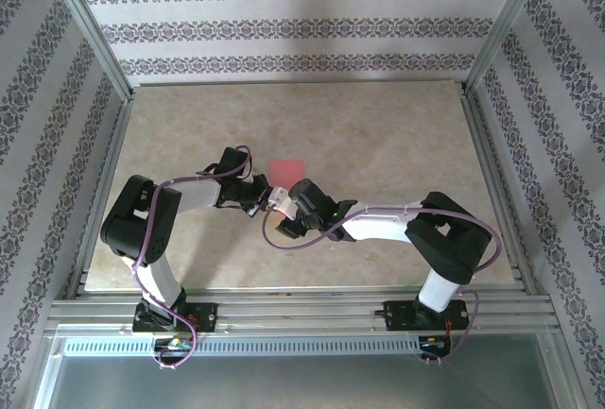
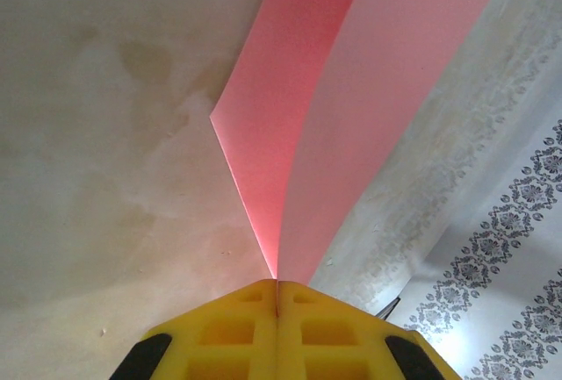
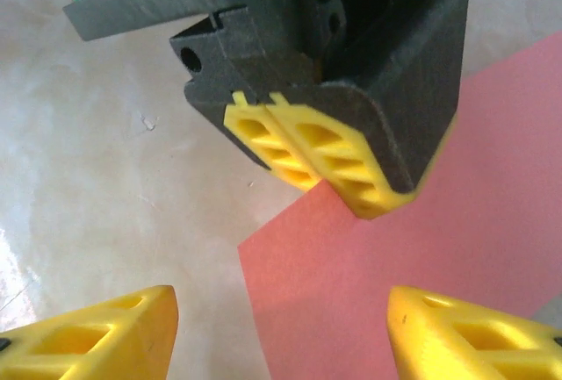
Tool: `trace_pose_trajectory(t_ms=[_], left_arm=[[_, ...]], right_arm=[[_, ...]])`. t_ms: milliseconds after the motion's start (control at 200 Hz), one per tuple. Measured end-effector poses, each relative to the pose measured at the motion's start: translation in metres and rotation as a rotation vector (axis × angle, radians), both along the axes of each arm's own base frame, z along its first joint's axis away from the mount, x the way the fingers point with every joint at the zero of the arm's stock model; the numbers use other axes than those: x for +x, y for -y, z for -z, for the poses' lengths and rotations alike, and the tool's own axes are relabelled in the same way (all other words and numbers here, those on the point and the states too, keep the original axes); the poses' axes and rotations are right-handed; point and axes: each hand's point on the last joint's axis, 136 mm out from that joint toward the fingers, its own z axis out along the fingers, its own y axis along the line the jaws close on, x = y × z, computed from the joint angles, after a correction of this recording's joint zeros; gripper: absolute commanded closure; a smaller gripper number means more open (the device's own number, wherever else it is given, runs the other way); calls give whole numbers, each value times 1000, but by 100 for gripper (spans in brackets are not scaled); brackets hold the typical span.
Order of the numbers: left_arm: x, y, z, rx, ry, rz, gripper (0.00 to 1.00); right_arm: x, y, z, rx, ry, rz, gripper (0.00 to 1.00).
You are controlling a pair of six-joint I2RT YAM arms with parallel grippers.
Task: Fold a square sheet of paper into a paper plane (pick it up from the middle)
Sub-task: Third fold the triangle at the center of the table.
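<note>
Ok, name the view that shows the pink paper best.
Right wrist: the square sheet of paper shows broad, its edge pinched in the left tool. Left wrist sees it curved, close up; top external, a small pink patch.

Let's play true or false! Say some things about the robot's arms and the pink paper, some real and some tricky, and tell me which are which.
1. The left gripper has its jaws pinched shut on the square sheet of paper. True.
2. The right gripper has its jaws squeezed shut. False: its jaws stand wide apart, with nothing held between them.
3. The paper is blue. False: it is salmon pink.
4. The paper curves upward from the left jaws instead of lying flat. True.
5. The table is bright green. False: it is a pale, marbled beige.
</note>
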Motion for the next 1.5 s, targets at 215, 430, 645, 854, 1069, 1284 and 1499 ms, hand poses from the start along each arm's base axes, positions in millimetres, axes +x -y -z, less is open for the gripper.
trace_pose_trajectory(t_ms=[215,430,645,854,1069,1284,1499], left_arm=[[0,0,0,-1,-3,-3,96],[0,0,0,-1,-3,-3,95],[0,-1,0,0,-1,-3,78],[15,-39,-15,30,46,-74,61],[24,-54,-33,51,129,-70,61],[30,-26,-39,33,180,12,71],[42,0,-19,54,169,90,78]], right_arm=[[7,-5,0,9,16,15,73],[7,-7,-2,21,18,8,89],[6,-9,-2,34,3,3,98],[3,-6,-1,89,-80,7,99],[-5,-8,-4,189,-225,11,99],[-22,-11,0,255,-352,10,99],[-30,-16,-4,311,-419,7,99]])
